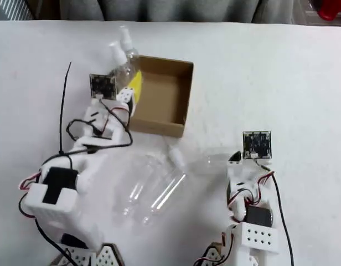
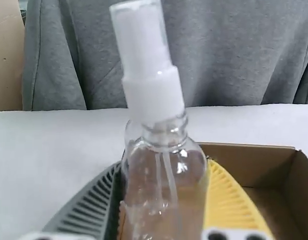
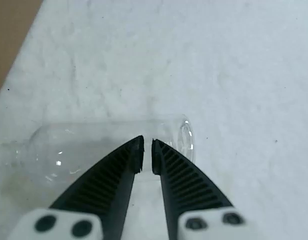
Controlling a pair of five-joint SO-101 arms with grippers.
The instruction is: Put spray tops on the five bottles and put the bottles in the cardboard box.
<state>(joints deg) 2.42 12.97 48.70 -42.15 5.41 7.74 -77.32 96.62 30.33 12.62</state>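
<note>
High view: white table (image 1: 281,72) under cardboard box (image 1: 158,127), grey fabric (image 1: 176,8) behind.

White-covered table (image 1: 292,72), cardboard box (image 1: 159,126) toward the left — clear bottles (image 1: 145,185) lying sideways in front

Claw (image 3: 147,156) tips almost touching, clear bottle (image 3: 69,144) lying

Clear bottles (image 1: 154,188), perhaps three, indistinct
</note>
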